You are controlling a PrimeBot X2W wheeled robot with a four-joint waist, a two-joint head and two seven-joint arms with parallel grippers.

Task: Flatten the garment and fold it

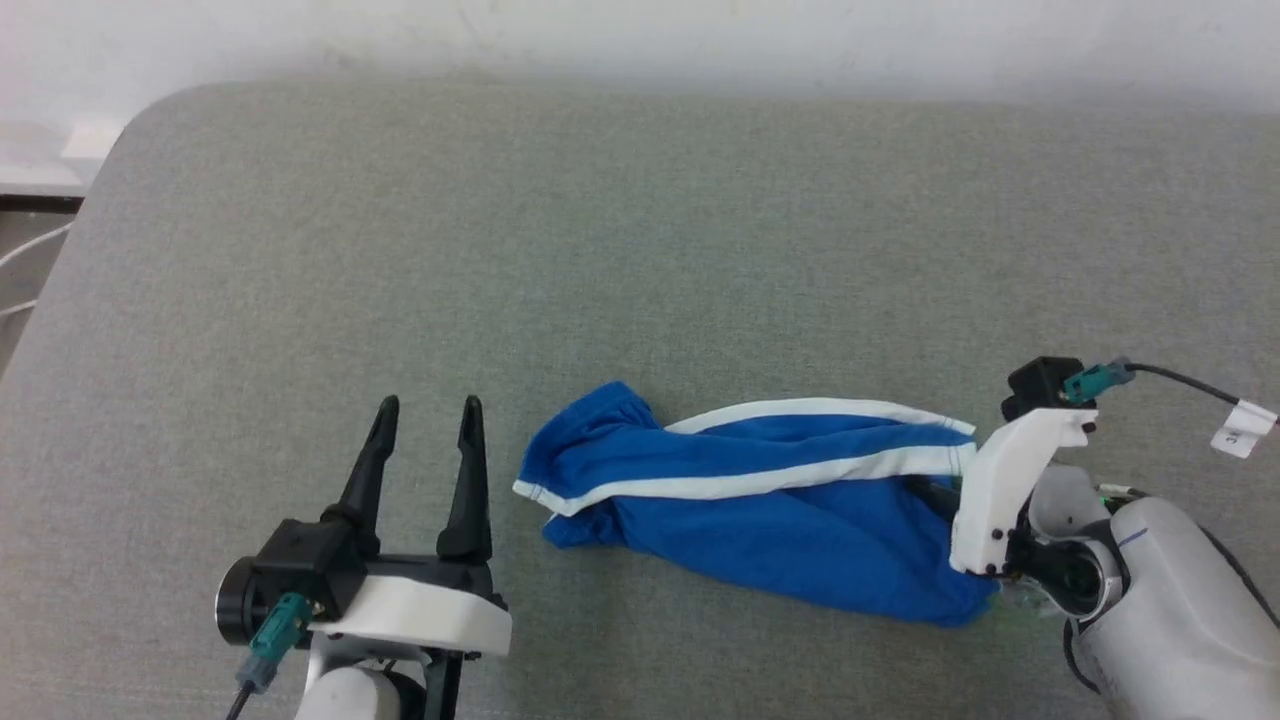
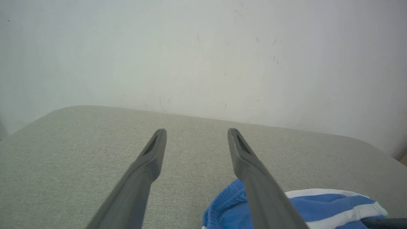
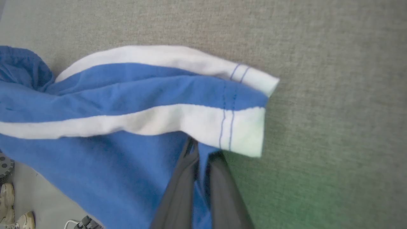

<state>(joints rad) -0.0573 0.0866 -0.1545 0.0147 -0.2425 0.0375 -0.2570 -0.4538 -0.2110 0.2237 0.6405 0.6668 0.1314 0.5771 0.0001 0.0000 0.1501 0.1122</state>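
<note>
the blue shorts (image 1: 780, 500) lie bunched and twisted on the grey padded surface (image 1: 600, 250), neither flattened nor folded. the right gripper (image 3: 201, 154) is clamped on fabric at the leg-hem end. the left gripper (image 1: 428, 412) hovers, jaws wide apart, just beside the waistband (image 1: 590, 420). spreading and folding are both left to do.

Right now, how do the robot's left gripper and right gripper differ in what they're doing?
The left gripper is open with its fingers spread, while the right gripper is shut. The left gripper holds nothing and sits over the bare grey cushion, beside the waistband end of the blue shorts. The right gripper pinches the shorts' fabric near the white-trimmed hem end. Both have two long dark fingers.
</note>
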